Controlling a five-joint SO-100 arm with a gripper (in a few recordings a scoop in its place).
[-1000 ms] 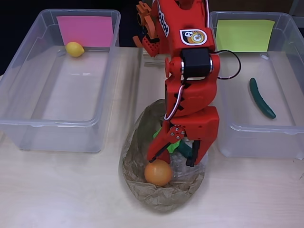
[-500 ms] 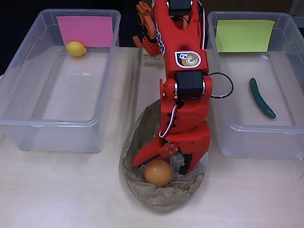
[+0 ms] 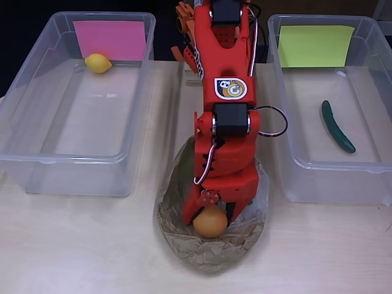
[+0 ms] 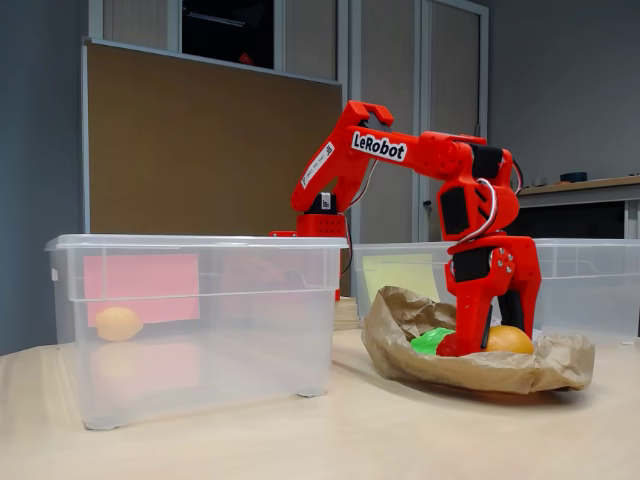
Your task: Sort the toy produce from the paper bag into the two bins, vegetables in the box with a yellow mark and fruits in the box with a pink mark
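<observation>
The orange (image 3: 211, 222) sits at the near end of the crumpled paper bag (image 3: 184, 245), and the red gripper (image 3: 212, 215) is right down on top of it, jaws set on either side of the fruit. From overhead they look snug against it, but whether they are clenched on it or merely straddling it cannot be told. In the fixed view the orange (image 4: 510, 339) peeks out beside the jaws, with something green (image 4: 433, 341) lying in the bag just next to it.

Out to the left in the overhead view, the bin with the pink mark (image 3: 76, 101) holds 1 lemon (image 3: 98, 63); on the right, the bin with the yellow mark (image 3: 331, 104) holds 1 cucumber (image 3: 337, 126). Both stand on the desk (image 3: 79, 245).

This looks like the pick-up step for the orange. Next call: a firm grip, a clean lift clear of the bag's rim, then a swing over to the pink-marked bin.
</observation>
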